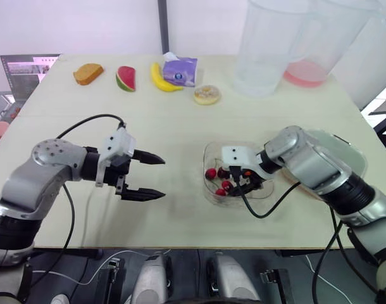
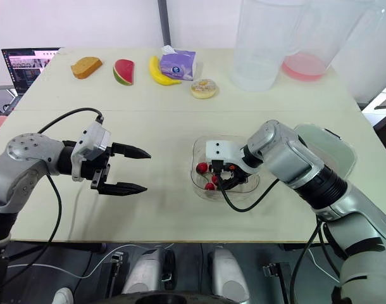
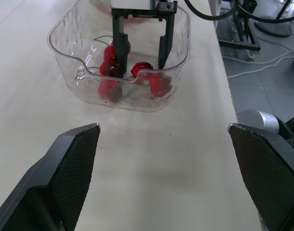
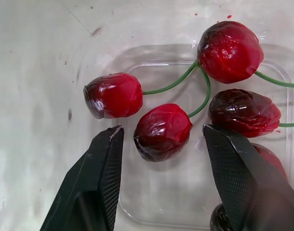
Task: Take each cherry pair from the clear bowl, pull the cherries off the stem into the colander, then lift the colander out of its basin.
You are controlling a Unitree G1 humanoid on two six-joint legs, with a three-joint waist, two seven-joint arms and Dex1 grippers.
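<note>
Right gripper [image 4: 162,129]: open, down inside the clear bowl [image 3: 60,48], with one finger on each side of a dark red cherry [image 4: 159,137].
Cherries [image 4: 229,45]: all lie in the bowl, and some are joined by green stems [image 4: 173,84].
Left gripper [image 1: 162,177]: open wide and holding nothing, above the counter [image 1: 180,120], near the bowl's left side.
Pale basin [image 2: 338,155]: on the counter, behind the right arm.

Between your left claw [image 1: 162,177] and the clear bowl [image 3: 70,62] the surface [image 1: 180,120] lies bare, a free lane. Inside the bowl your right claw [image 4: 161,129] takes the middle, fingers spread around one cherry [image 4: 162,132], more cherries [image 4: 113,95] crowding beside.
</note>
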